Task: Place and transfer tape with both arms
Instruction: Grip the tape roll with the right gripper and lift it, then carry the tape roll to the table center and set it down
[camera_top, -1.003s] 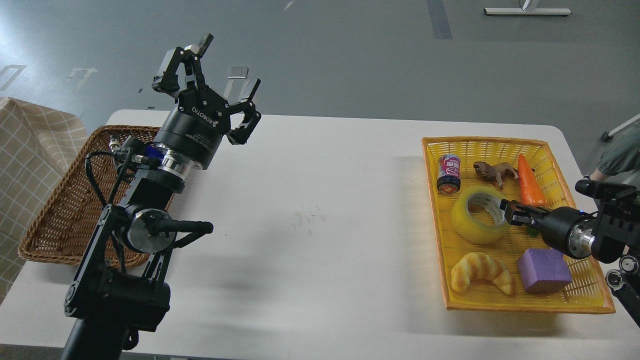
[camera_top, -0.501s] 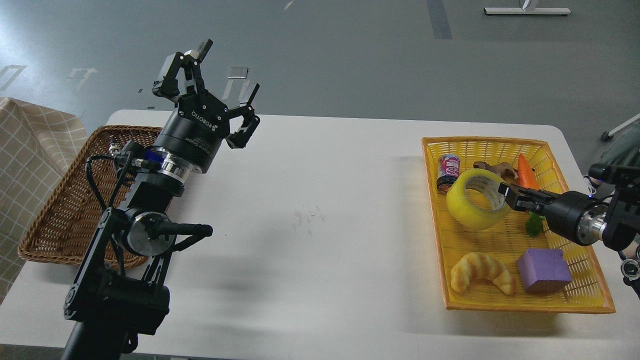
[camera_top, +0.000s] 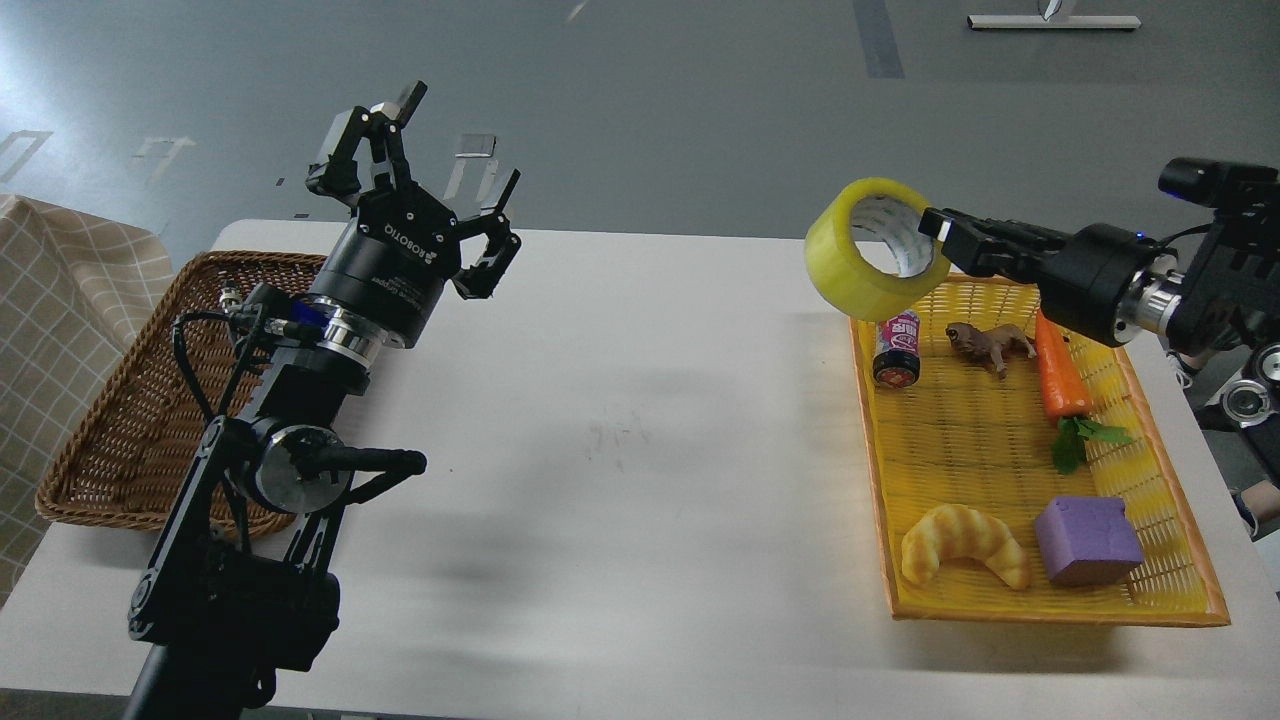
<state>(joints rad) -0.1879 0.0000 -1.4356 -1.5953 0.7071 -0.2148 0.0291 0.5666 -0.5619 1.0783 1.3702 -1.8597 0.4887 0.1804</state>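
Note:
The tape (camera_top: 868, 252), a wide translucent yellow roll with a whitish core, hangs in the air above the far left corner of the yellow tray (camera_top: 1045, 608). My right gripper (camera_top: 940, 229) comes in from the right and is shut on the roll's right rim. My left gripper (camera_top: 440, 150) is open and empty, raised above the far left of the white table (camera_top: 620, 450), well apart from the tape.
A brown wicker basket (camera_top: 110, 420) stands at the table's left edge. The yellow tray holds a can (camera_top: 897, 348), a toy animal (camera_top: 988, 346), a carrot (camera_top: 1061, 370), a croissant (camera_top: 963, 541) and a purple block (camera_top: 1088, 540).
My right gripper has lifted the tape out of the yellow tray, up and to the left. The left arm has barely moved.

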